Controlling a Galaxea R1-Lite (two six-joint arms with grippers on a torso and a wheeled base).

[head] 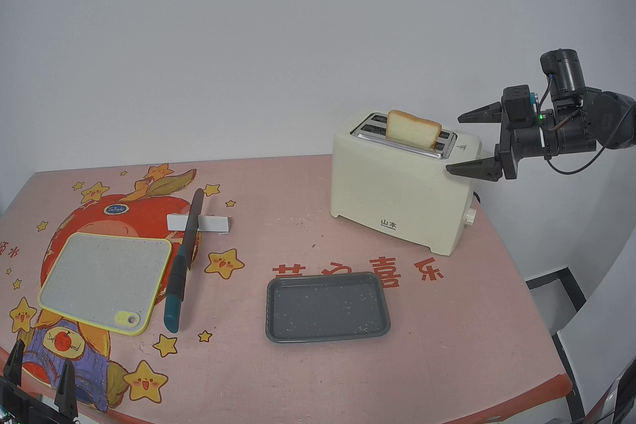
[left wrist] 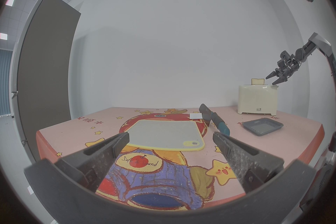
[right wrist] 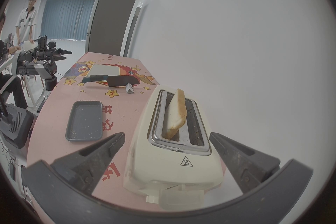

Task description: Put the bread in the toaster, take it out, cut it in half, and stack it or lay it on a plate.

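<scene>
Black left gripper point(left wrist: 170, 135) sits spread nearby; the spread right gripper point(head: 455, 142) could knock the leaning tan bread slice point(head: 414, 128) from its cream toaster point(head: 397, 193).

The right gripper point(head: 454, 143) has 2 dark grey tapered fingers point(head: 478, 167); a black cable point(head: 575, 172) loops off its blocky wrist point(head: 530, 140), beside 1 green light point(head: 540, 116).

A pink tablecloth point(head: 464, 326) printed with an apple and stars is seen. A small white block point(head: 211, 224) is laid on the tablecloth's apple print. A tall grey panel point(left wrist: 45, 70) is stood beyond the tablecloth's left end.
</scene>
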